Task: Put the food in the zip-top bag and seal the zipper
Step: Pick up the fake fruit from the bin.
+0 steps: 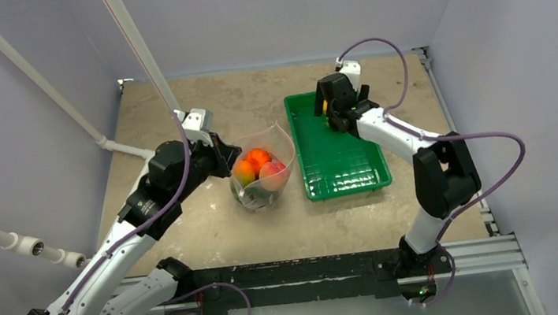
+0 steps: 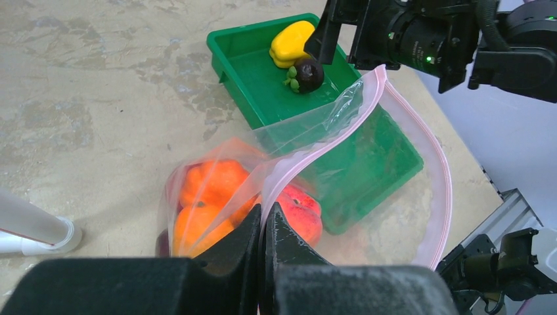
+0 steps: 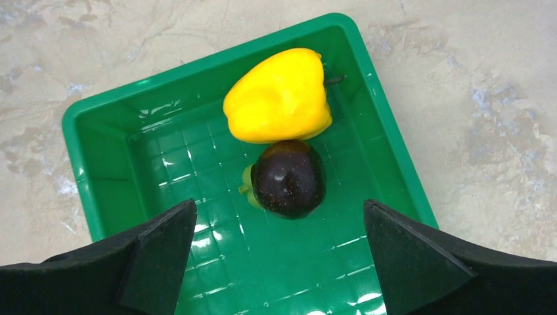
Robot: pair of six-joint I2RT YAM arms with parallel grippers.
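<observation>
The clear zip-top bag [image 1: 265, 171] stands open mid-table with orange [image 2: 210, 197] and red [image 2: 299, 213] toy fruits inside. My left gripper [image 2: 265, 213] is shut on the bag's rim at the pinkish zipper [image 2: 309, 154], holding the mouth up. More food lies at the far end of the green tray [image 3: 105, 144]: a yellow pepper [image 3: 279, 95] and a dark purple fruit [image 3: 289, 178]. My right gripper [image 3: 279, 205] hangs open just above the purple fruit, a finger on either side and nothing touched. Seen from the top, the right gripper [image 1: 332, 116] mostly hides both items.
The green tray [image 1: 340, 166] lies just right of the bag. White pipes [image 1: 16, 243] stand at the left wall, one foot [image 2: 33, 226] near the bag. Walls close in three sides, and a metal rail [image 1: 312, 268] runs along the near edge.
</observation>
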